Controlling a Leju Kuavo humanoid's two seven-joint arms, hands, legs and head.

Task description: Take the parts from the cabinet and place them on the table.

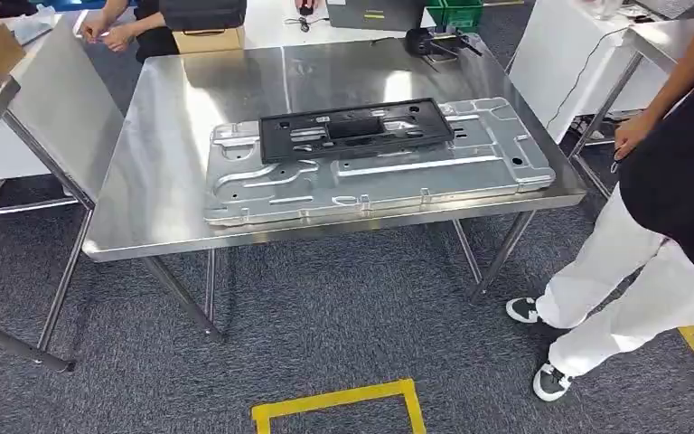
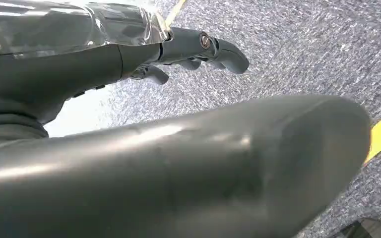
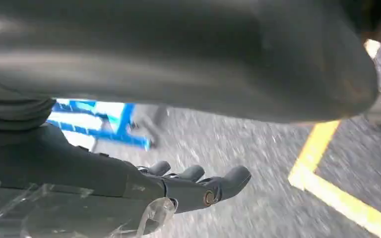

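Note:
A large silver stamped metal panel lies flat on the steel table. On top of it rests a black plastic frame part, toward the panel's far side. My left hand hangs over grey carpet with its fingers stretched out and apart, holding nothing. My right hand also hangs over the carpet, fingers extended and empty. The thick grey thumb of each hand crosses much of its wrist view.
A person in white trousers and a dark top stands close to the table's right end. Another person stands behind the table by a cardboard box. Yellow floor tape marks the carpet before the table. A second steel table stands left.

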